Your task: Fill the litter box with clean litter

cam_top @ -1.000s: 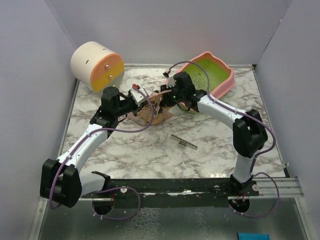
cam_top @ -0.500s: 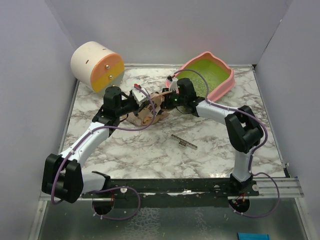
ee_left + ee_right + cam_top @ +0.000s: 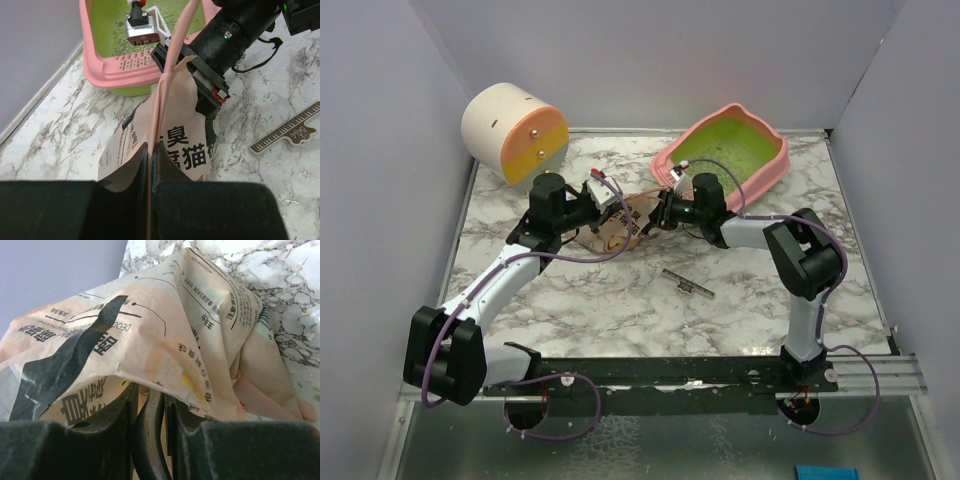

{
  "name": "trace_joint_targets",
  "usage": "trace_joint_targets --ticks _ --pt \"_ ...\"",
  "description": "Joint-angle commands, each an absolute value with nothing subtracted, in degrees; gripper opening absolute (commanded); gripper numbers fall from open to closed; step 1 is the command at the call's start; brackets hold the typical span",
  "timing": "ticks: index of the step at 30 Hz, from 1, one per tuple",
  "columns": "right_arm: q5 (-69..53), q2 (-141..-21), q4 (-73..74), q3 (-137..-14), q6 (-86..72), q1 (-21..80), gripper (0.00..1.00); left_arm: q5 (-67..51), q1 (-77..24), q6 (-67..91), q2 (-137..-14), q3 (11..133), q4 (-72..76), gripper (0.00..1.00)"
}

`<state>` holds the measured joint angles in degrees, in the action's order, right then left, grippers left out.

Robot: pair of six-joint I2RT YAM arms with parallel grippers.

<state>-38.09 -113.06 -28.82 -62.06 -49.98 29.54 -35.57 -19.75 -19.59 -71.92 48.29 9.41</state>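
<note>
From above, the two arms meet over the middle of the marble tabletop (image 3: 620,310). Their wrists cover much of the crumpled peach bag (image 3: 623,228) between them, so its outline is hard to read. The left end effector (image 3: 611,207) and the right end effector (image 3: 663,212) are both at the bag, but the fingers are too small here to judge. The litter box (image 3: 775,168) sits at the far right, just beyond the right wrist, with litter (image 3: 720,157) speckled over its green floor. A cream-and-orange cylinder (image 3: 513,130) lies at the far left. A metal strip (image 3: 688,283) lies alone, nearer the arm bases.

In the left wrist view, the left end effector (image 3: 150,150) is pinched tight on the bag's (image 3: 175,135) thin edge. The right end effector (image 3: 210,85) holds a scoop's handle at the bag's mouth and blocks part of the litter box (image 3: 107,75), which is cut off at the top. Litter (image 3: 116,36) shows inside. The strip (image 3: 292,131) runs off the right edge.

In the right wrist view, the bag (image 3: 150,330) fills almost everything. The right end effector (image 3: 150,400) is nearly closed on the dark handle of a scoop, blurred by nearness. A corner of tabletop (image 3: 295,340) carries a few green grains.
</note>
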Motion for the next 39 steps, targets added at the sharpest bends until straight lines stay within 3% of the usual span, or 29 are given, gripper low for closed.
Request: trace_joint_targets --ticks 1,6,22,39 --pt "-45.43 -112.62 -37.23 -58.87 -58.56 27.63 0.01 -36.34 -19.82 -19.46 -71.61 48.52 11.12 0.00" --pt "-47.94 -111.56 -43.18 -56.66 -63.55 24.40 0.01 -36.09 -19.71 -19.80 -70.66 48.34 10.91 0.00" --pt "-50.46 -98.40 -31.71 -52.01 -62.62 13.60 0.01 -34.83 -18.90 -19.69 -68.03 47.65 12.08 0.00" --pt "-54.54 -88.13 -35.36 -40.56 -69.31 3.44 0.01 -33.54 -18.68 -18.81 -68.03 47.14 13.54 0.00"
